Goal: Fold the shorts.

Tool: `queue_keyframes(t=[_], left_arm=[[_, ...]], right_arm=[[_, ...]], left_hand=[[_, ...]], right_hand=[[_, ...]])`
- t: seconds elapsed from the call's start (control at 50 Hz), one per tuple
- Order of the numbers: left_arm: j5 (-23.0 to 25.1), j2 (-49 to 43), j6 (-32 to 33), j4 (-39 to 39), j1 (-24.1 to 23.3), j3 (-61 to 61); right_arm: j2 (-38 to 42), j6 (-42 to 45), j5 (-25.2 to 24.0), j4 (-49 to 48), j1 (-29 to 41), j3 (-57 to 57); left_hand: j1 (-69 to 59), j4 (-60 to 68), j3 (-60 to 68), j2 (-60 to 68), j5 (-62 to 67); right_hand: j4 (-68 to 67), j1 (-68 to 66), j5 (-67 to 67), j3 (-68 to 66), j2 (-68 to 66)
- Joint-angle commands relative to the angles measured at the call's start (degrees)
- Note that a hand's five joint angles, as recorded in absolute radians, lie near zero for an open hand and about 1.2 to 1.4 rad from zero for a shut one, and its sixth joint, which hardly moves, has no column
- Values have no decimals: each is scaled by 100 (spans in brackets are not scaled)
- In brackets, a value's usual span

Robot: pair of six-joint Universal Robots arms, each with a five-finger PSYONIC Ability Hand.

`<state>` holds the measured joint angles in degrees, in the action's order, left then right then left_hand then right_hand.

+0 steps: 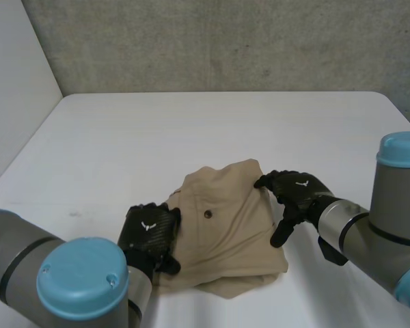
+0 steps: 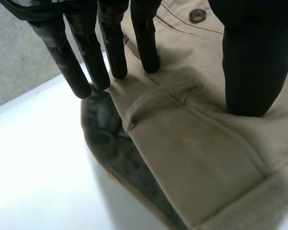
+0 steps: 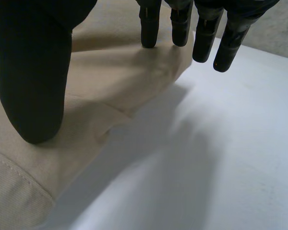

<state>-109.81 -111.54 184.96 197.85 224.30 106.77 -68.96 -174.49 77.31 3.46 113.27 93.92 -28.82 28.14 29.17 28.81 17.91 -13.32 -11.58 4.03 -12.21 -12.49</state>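
The tan shorts lie folded in a bundle on the white table, a dark button facing up. My left hand rests on the bundle's left edge. There its straight fingers touch the cloth near a pocket seam, and its thumb presses down on top. My right hand is at the far right corner of the shorts. Its thumb lies on the fabric, while its straight fingers meet the edge, some over bare table.
A grey concrete wall stands behind the table and a white panel closes the left side. Bare tabletop stretches behind and to both sides of the shorts. The dark inner lining shows at the bundle's edge.
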Motion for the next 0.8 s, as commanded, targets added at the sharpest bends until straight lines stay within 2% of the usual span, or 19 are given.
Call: queue_keyframes(t=[0.02,0.22,0.32,0.46,0.56,0.66,0.8], left_arm=[[-14,70,23,-1,-150,160],[-67,632,31,-10,-132,81],[-58,1291,40,-19,-1,-120],[21,2241,40,-352,667,-770],[73,2523,14,-1002,1098,-1499],[485,2523,-39,-1958,1545,-2325],[996,2417,-302,-2918,1880,-3038]], right_arm=[[304,55,-5,-188,195,12],[313,73,65,-162,195,-66],[-396,55,74,-170,177,-172],[-1417,-15,223,-223,-42,-391],[-1936,-33,793,-206,-323,-803],[-2095,-15,1234,-109,-367,-1200],[-2227,-15,1366,374,-367,-1657]], left_hand=[[-40,109,5,42,131],[44,25,-79,-43,47],[44,25,-79,-43,47],[44,25,-79,-43,47],[44,25,-79,-43,47],[480,-411,-515,-478,-389],[1421,-1353,-1457,-1420,-1330]], right_hand=[[332,158,-403,221,249],[332,158,-403,221,249],[332,158,-403,221,249],[332,158,-403,221,249],[332,158,-403,221,249],[332,158,-403,221,249],[332,158,-403,221,249]])
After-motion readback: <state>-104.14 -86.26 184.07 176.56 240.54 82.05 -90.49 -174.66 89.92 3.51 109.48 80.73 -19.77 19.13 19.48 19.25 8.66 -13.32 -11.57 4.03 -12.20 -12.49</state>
